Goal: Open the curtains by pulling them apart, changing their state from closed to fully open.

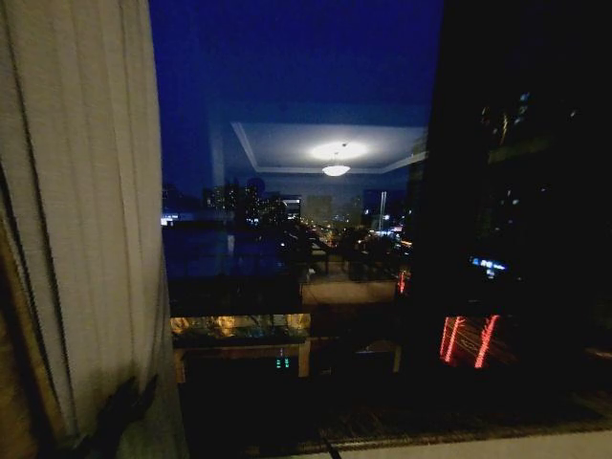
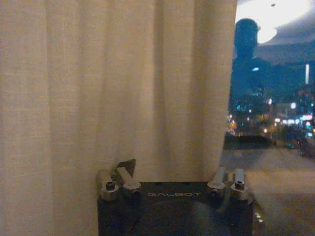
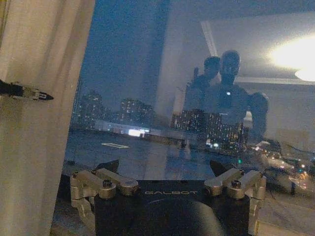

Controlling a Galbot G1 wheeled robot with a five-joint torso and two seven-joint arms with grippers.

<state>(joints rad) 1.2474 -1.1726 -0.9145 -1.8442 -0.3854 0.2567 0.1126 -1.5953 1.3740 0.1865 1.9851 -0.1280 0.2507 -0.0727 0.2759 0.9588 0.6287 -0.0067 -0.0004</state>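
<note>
A sheer cream-white curtain (image 1: 81, 210) hangs gathered at the left of the head view, its pleats bunched together. My left gripper (image 1: 124, 411) presses against its inner edge low down. In the left wrist view the curtain (image 2: 98, 88) hangs right in front of my left gripper (image 2: 172, 169), which is open, with fabric draped between its fingers and one dark fingertip (image 2: 127, 166) showing. The right wrist view shows the curtain (image 3: 34, 147) with the left gripper (image 3: 29, 92) against it. My right gripper (image 3: 162, 167) is open in front of bare glass, holding nothing.
The window glass (image 1: 306, 239) is uncovered across the middle, showing a night city and the reflection of a ceiling lamp (image 1: 336, 153). A pale windowsill (image 1: 478, 446) runs along the bottom. A brown drape (image 1: 11, 382) sits behind the curtain at far left.
</note>
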